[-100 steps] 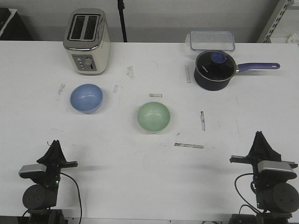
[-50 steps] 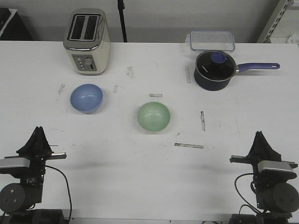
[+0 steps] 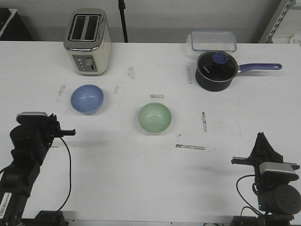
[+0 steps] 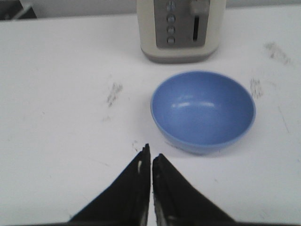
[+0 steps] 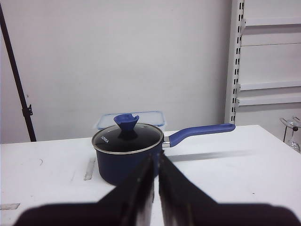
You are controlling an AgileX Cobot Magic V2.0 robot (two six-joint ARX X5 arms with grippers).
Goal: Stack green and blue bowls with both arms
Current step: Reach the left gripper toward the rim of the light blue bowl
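Note:
The pale blue bowl (image 3: pixel 87 99) sits upright and empty on the white table, left of centre, in front of the toaster. The pale green bowl (image 3: pixel 154 117) sits upright and empty near the table's middle, apart from the blue one. My left arm (image 3: pixel 29 141) is raised at the near left. Its gripper (image 4: pixel 151 151) is shut and empty, its tips a short way short of the blue bowl (image 4: pixel 203 110) and a little to one side of it. My right gripper (image 3: pixel 260 136) rests at the near right, shut and empty, far from both bowls; it also shows in the right wrist view (image 5: pixel 156 157).
A cream toaster (image 3: pixel 88 42) stands at the back left. A dark saucepan (image 3: pixel 215 70) with a glass lid and purple handle stands at the back right, with a clear lidded box (image 3: pixel 213 40) behind it. Short tape marks dot the table.
My left arm has risen from its rest at the near left and swung forward towards the blue bowl. The right arm and both bowls have not moved.

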